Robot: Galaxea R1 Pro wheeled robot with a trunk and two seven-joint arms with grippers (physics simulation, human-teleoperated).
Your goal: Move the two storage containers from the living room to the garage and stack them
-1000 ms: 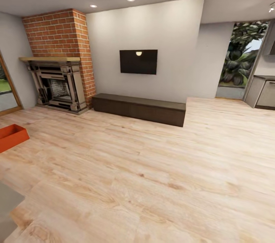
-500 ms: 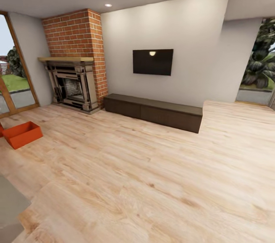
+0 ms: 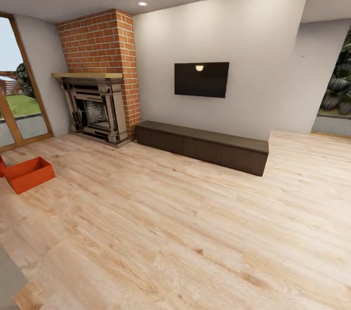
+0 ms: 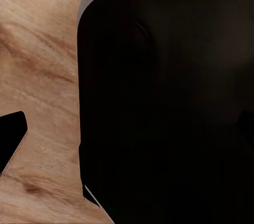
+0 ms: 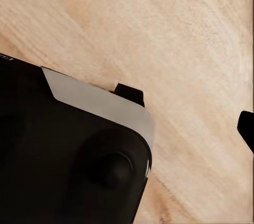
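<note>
Container (image 3: 29,174) sits on living-room plank floor (image 3: 195,232) near fireplace (image 3: 95,110) — not yet reached. Wrist views: dark robot body over wood — gripper states cannot be told.

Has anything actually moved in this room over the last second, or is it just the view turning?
Just the view: the head camera swung left, so the fireplace, TV and bench slid right, the orange container came fully into sight, and more of the glass door appeared. Nothing was grasped or released; the furniture stayed put.
</note>
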